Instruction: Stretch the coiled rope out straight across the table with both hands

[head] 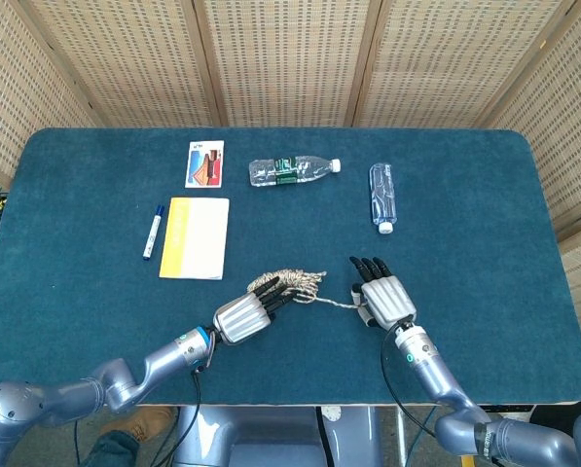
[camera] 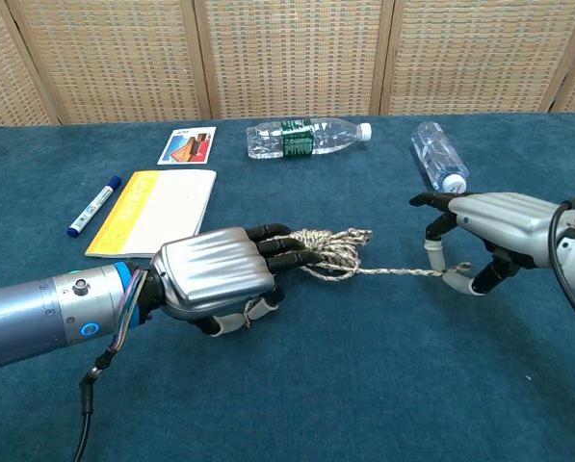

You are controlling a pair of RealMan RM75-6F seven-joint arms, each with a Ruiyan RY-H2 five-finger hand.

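Note:
The tan rope (head: pixel 295 283) (camera: pixel 331 250) lies bunched in a loose coil at the table's front middle. My left hand (head: pixel 243 317) (camera: pixel 215 275) pinches one end of the rope between thumb and a finger, its dark fingers stretched out over the coil's left side. A single taut strand (camera: pixel 403 272) runs right from the coil to my right hand (head: pixel 386 299) (camera: pixel 499 227). That hand pinches the strand's end between thumb and a finger low at its left side, while its other fingers (head: pixel 370 265) stay spread. The rope's end itself pokes out just past the pinch.
On the blue table (head: pixel 485 214), a yellow notebook (head: pixel 195 237), a blue marker (head: pixel 153 232) and a small card (head: pixel 203 163) lie at the back left. Two clear water bottles (head: pixel 294 171) (head: pixel 383 197) lie on their sides behind the rope.

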